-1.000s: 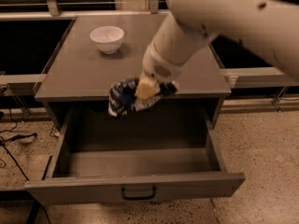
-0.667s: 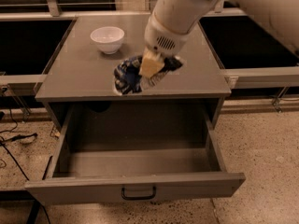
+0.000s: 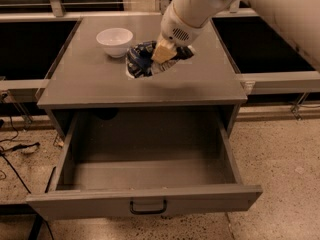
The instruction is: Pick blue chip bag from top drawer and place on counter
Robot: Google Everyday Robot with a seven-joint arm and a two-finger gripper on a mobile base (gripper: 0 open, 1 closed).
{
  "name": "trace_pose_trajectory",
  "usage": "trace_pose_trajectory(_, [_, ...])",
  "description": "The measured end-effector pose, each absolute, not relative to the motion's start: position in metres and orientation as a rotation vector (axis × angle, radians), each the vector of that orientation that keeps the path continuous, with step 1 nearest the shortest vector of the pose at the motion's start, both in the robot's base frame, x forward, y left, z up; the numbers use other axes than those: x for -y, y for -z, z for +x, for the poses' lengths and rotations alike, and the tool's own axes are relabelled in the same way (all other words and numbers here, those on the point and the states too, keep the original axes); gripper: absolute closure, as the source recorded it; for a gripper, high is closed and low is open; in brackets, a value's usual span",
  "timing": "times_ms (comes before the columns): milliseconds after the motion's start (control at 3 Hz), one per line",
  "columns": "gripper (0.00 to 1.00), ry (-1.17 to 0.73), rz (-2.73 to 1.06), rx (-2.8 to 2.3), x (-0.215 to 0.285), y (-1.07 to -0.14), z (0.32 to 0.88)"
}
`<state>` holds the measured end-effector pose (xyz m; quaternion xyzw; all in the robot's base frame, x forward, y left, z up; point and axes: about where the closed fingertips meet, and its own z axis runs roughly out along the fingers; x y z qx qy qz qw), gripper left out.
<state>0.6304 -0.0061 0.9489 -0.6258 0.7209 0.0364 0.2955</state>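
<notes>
Carrying is the step in hand: the gripper [image 3: 161,54] hangs over the far-middle part of the bench [image 3: 205,81], its fingers clamped on the blue chip bag [image 3: 141,60], one tan finger [image 3: 163,50] pressed across the bag's right half. The bag is out of the top drawer [image 3: 145,202], which stands open at the near side and shows only its bare floor. It now sits just right of the white bowl [image 3: 115,40], close to it, though whether they touch is unclear.

Next, I judge, the bag must be lowered onto bare bench, away from the bowl, and the fingers parted. Whether its bottom edge already meets the surface cannot be told.

The bag looks crumpled and dark navy, with white lettering and pale edges, tilted leftward.
</notes>
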Motion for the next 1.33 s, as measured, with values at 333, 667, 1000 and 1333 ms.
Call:
trace_pose_trajectory(333, [1.0,-0.115,-1.57,-1.853,-0.001,-0.94,0.659])
trace_pose_trajectory(667, [1.0,-0.183,-1.464,-1.818,-0.007,-0.917,0.675])
trace_pose_trajectory(1000, [1.0,-0.241,-1.39,-1.8,-0.011,-0.897,0.683])
trace_pose_trajectory(1333, [1.0,-0.288,-1.346,-1.802,-0.013,-0.877,0.683])
